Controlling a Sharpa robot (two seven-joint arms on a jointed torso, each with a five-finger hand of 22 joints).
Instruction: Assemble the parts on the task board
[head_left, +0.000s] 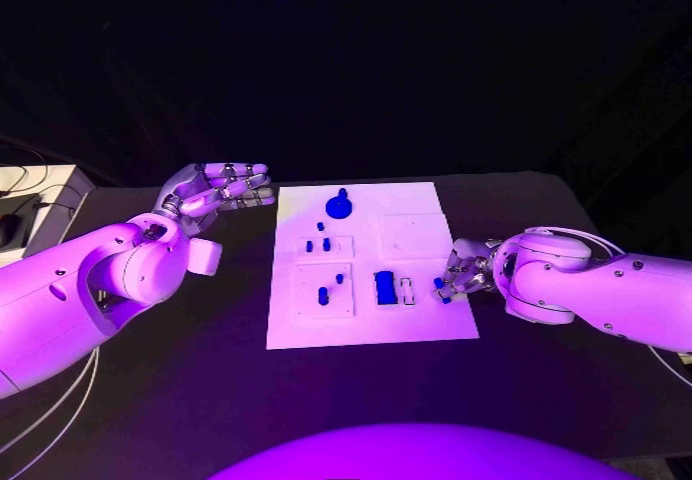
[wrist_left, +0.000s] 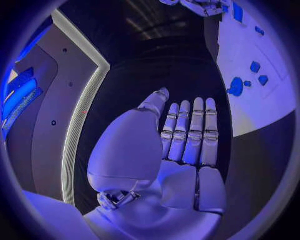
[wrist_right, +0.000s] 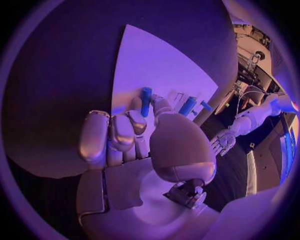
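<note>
The white task board (head_left: 418, 325) lies mid-table. On it are a round blue part (head_left: 339, 207), several small blue pegs such as one (head_left: 323, 296) in a square recess, and a blue block (head_left: 385, 287) beside a pale piece (head_left: 408, 291). My right hand (head_left: 464, 272) sits at the board's right edge and pinches a small blue peg (head_left: 440, 286); the right wrist view shows that peg (wrist_right: 145, 100) upright between thumb and fingers over the board (wrist_right: 156, 60). My left hand (head_left: 219, 190) hovers flat off the board's far left corner, fingers (wrist_left: 187, 135) straight, holding nothing.
The black table (head_left: 173, 380) surrounds the board. A pale box (head_left: 36, 195) with cables stands at the far left edge. In the left wrist view the round part (wrist_left: 236, 87) and the board (wrist_left: 262, 115) lie to the side of my palm.
</note>
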